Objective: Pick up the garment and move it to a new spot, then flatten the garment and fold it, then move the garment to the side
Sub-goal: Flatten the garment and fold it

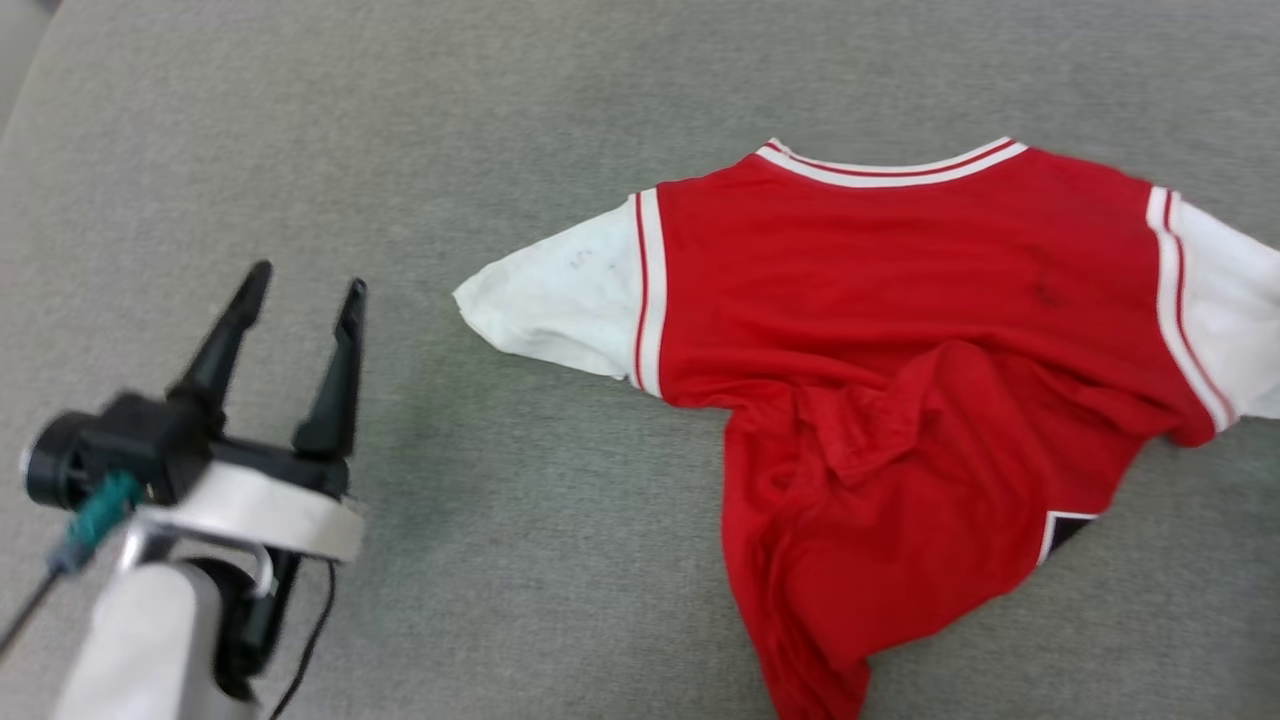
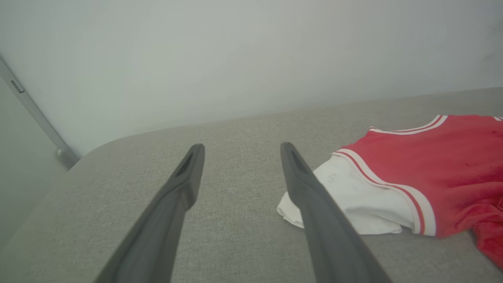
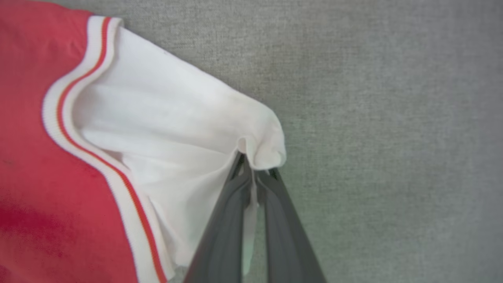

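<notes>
the garment (image 1: 900, 300) lies on the soft grey padded surface (image 1: 500, 100), a bit to the robot's right of the middle. the right gripper (image 3: 255, 173) has its fingers (image 3: 228, 220) squeezed shut on the very tip of one white sleeve (image 3: 177, 118), with just a small fold of cloth between them. the left gripper (image 1: 308, 285) hangs over the bare grey cloth with its fingers (image 2: 302, 184) spread wide and nothing in them, well apart from the other sleeve (image 1: 550, 300). i think a few things could go wrong here. the pinch is tiny and the cloth is thin, so the sleeve might slip out when the arm pulls. if the shirt goes up by one sleeve, the rest may hang down in a lump and twist, and then it would be harder to lay flat. the bottom part is bunched up and turned over on itself, and a drag along the grey cloth could make that worse. the shirt points with its striped collar (image 1: 890, 168) away from the robot and its hem (image 1: 800, 660) close to the robot. its long line runs from far to near and bends a little to the robot's left at the bottom. the two sleeves stick out to the left and right. a bit of black patch (image 1: 1068, 528) peeks out from under the edge, so the printed side seems to face down.
</notes>
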{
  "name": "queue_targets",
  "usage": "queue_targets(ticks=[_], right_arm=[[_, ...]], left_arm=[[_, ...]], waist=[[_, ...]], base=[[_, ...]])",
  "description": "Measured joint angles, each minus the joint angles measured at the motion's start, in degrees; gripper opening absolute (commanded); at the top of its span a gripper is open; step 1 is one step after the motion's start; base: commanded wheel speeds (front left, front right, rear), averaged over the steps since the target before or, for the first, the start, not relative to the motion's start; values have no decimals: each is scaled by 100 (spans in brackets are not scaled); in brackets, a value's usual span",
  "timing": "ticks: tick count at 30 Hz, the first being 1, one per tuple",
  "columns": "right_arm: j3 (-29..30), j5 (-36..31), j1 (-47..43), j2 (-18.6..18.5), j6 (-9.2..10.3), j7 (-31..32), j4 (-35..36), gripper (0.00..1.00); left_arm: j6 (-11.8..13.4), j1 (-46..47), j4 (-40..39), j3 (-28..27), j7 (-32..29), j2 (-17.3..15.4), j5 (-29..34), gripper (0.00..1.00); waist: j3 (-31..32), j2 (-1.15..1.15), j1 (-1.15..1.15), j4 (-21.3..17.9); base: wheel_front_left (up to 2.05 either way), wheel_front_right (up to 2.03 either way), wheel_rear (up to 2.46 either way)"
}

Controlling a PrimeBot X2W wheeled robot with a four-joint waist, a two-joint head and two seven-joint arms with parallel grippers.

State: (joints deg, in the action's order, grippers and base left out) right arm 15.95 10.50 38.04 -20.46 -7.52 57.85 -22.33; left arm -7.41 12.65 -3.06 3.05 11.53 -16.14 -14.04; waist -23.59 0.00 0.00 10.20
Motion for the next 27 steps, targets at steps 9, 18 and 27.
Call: queue_targets(ticks=[9,18,27], right_arm=[[-565,671,-190,-205,1,-291,481,0],[-924,825,23,-137,1,-497,588,0],[-1160,913,214,-122,1,-570,590,0]], left_arm=[[-1,1333,279,1004,-2528,-1829,-2016,100],[0,2610,611,2026,-4994,-2769,-3751,100],[0,3270,1026,2641,-5876,-2703,-4067,100]], waist=[[99,0,0,-520],[-173,0,0,-821],[-369,0,0,-1006]], base=[[0,0,0],[0,0,0],[0,0,0]])
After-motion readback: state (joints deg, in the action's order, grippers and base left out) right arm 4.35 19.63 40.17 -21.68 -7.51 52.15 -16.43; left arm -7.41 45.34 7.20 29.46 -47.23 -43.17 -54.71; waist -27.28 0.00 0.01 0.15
